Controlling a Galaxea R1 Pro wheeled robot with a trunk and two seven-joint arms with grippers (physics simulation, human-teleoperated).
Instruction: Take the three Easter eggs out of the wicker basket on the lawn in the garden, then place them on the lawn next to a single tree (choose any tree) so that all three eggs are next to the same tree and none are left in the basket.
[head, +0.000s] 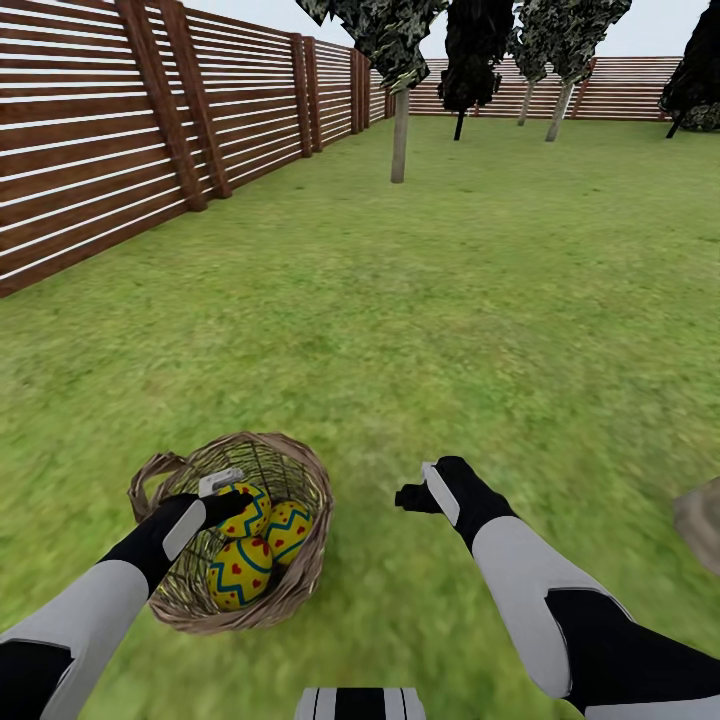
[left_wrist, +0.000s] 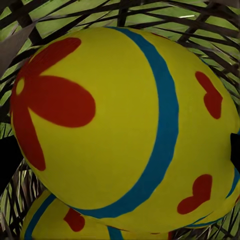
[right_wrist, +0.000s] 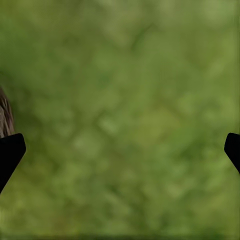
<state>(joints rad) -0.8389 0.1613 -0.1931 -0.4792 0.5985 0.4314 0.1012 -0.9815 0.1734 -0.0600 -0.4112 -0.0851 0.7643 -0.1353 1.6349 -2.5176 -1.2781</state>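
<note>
Tan wicker basket (head: 300, 560) on the lawn (head: 420, 300), low and left in the head view, all three Easter eggs (head: 240, 570) inside, touching one another. Left arm angled forward and inward from the lower left, left gripper (head: 232, 500) dipped over the basket rim right at the nearest-the-fence egg (left_wrist: 120, 125); black fingertips (left_wrist: 7, 160) at either side of that egg, spread wide, contact impossible to judge. Right arm bent inward, right gripper (head: 412, 495) hovering over bare grass just beside the basket, fingers (right_wrist: 10, 152) well apart, nothing between. Slatted wooden fence (head: 90, 150) left; grey-brown tree (head: 400, 130) well beyond.
</note>
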